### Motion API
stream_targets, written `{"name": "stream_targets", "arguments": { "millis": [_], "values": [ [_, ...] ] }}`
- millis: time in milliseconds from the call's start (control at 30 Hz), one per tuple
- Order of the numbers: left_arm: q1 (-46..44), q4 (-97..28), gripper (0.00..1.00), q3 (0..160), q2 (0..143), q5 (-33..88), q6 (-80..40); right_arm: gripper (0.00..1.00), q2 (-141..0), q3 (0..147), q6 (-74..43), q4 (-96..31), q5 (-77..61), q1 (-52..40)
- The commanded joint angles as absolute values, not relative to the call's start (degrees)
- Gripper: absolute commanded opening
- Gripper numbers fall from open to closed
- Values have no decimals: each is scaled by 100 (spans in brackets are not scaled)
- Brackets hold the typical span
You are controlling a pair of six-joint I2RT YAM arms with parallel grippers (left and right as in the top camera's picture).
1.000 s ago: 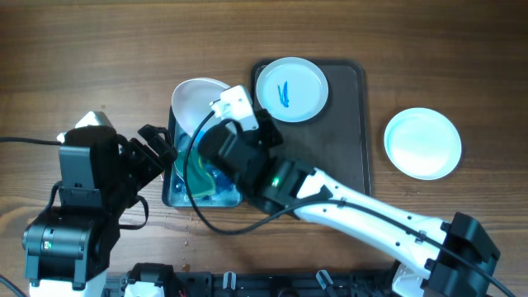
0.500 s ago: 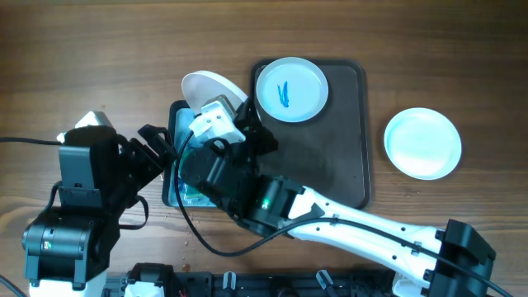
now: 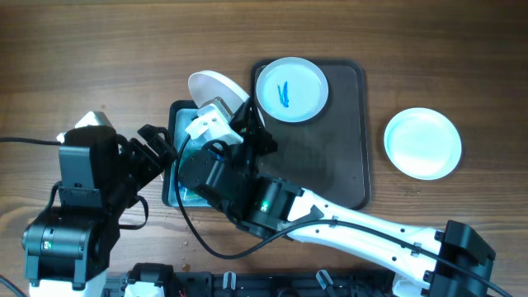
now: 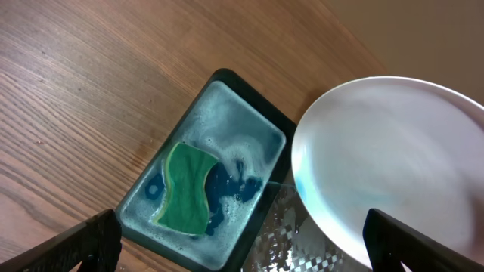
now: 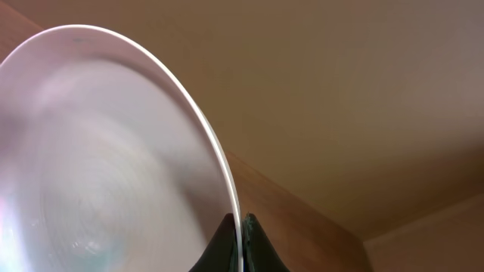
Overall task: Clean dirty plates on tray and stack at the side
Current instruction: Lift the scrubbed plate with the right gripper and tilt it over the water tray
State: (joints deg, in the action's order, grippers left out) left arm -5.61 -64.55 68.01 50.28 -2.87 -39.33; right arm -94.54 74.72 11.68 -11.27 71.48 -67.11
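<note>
My right gripper (image 5: 240, 227) is shut on the rim of a white plate (image 5: 98, 151), which it holds tilted on edge. From overhead that plate (image 3: 216, 87) hangs above the far end of the blue basin (image 3: 175, 196), just left of the tray (image 3: 330, 157). Another plate (image 3: 290, 89) with a blue smear lies in the dark brown tray's far left corner. A clean white plate (image 3: 422, 143) rests on the table to the right of the tray. My left gripper (image 4: 242, 249) is open beside the basin, nothing between its fingers.
The basin (image 4: 227, 98) holds foamy water and a green sponge (image 4: 185, 189). My right arm (image 3: 346, 214) crosses the near part of the table and covers most of the basin from above. Bare wood lies beyond the tray.
My right wrist has turned and carried the held plate a little up and to the right, towards the tray. The left arm has not moved.
</note>
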Motion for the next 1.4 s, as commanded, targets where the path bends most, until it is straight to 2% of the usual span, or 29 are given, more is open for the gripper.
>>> {"name": "stream_targets", "arguments": {
  "millis": [0, 1033, 1100, 1167, 1233, 1300, 1367],
  "values": [
    [-523, -6458, 100, 6879, 5004, -198, -3944, 4, -9463, 7585, 1203, -1076, 7328, -6757],
    [-523, -6458, 100, 6879, 5004, -198, -3944, 4, -9463, 7585, 1498, -690, 7137, -6766],
    [-523, -6460, 100, 6879, 5004, -198, -3944, 4, -9463, 7585, 2141, -628, 7345, -6731],
    [-523, -6460, 100, 6879, 5004, -198, -3944, 4, -9463, 7585, 1894, -239, 8012, -6519],
    [-523, -6460, 100, 6879, 5004, -198, -3944, 4, -9463, 7585, 1844, -250, 7883, -6442],
    [-523, -6460, 100, 6879, 5004, -198, -3944, 4, -9463, 7585, 2410, -298, 7765, -6440],
    [-523, -6460, 100, 6879, 5004, -198, -3944, 4, -9461, 7585, 2104, -143, 7942, -6377]
  ]
}}
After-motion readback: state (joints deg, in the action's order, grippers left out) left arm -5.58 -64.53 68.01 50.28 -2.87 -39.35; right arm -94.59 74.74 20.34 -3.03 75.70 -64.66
